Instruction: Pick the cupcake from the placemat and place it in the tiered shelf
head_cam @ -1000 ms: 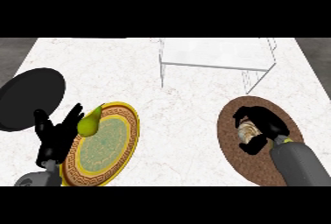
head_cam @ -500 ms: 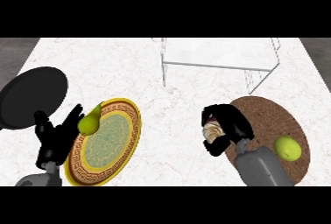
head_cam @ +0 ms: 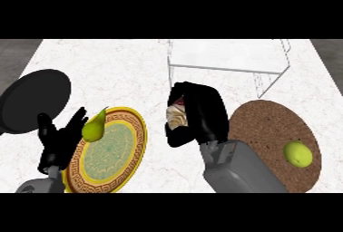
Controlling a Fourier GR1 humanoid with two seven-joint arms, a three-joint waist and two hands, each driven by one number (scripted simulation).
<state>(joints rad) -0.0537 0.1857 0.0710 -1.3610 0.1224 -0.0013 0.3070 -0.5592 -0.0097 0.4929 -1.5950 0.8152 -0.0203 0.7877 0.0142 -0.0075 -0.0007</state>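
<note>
**Cupcake lifted, carrying toward the shelf**

Since half a second ago my right hand (head_cam: 201,115) has come up off the brown placemat (head_cam: 264,131) and swung left and forward, so it now hangs over bare counter (head_cam: 120,72) just short of the tiered shelf (head_cam: 227,59). Its fingers are curled round the cupcake (head_cam: 178,115), whose pale frosting peeks out at the hand's left side. A lime (head_cam: 298,153) is left on the placemat. My left hand (head_cam: 59,142) rests open at the left, beside the patterned plate (head_cam: 114,152) with the pear (head_cam: 95,128). I judge this the transport step; next I need to reach further forward and set it inside the shelf before letting go
</note>
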